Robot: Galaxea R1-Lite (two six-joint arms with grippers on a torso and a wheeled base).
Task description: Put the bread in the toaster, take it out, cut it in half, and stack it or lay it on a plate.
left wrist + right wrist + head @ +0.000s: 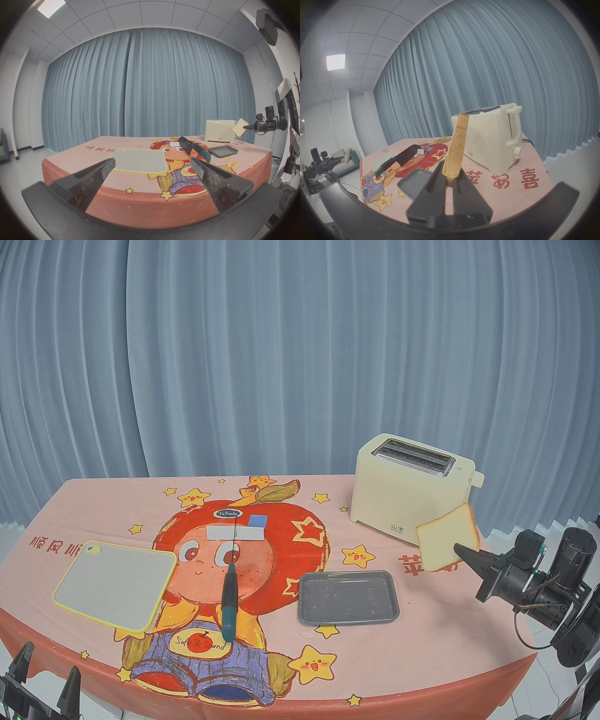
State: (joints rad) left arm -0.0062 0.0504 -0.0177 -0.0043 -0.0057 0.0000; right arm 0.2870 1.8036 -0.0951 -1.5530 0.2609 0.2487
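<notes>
The right tool (464, 548) is clamped on the lower edge of the bread (445, 545), holding the slice upright in the air just beside the toaster (406, 493), below its slots. The left tool (152, 164) hangs wide open and empty, well apart from the toaster, off the surface (437, 640).

Blue-grey pleated curtain (300, 352) spans the rm's back. Tiled ceiling (150, 15) w/ one lit panel (50, 7). White side wall (18, 103), pale floor (18, 178), sofa (347, 156) far off.
</notes>
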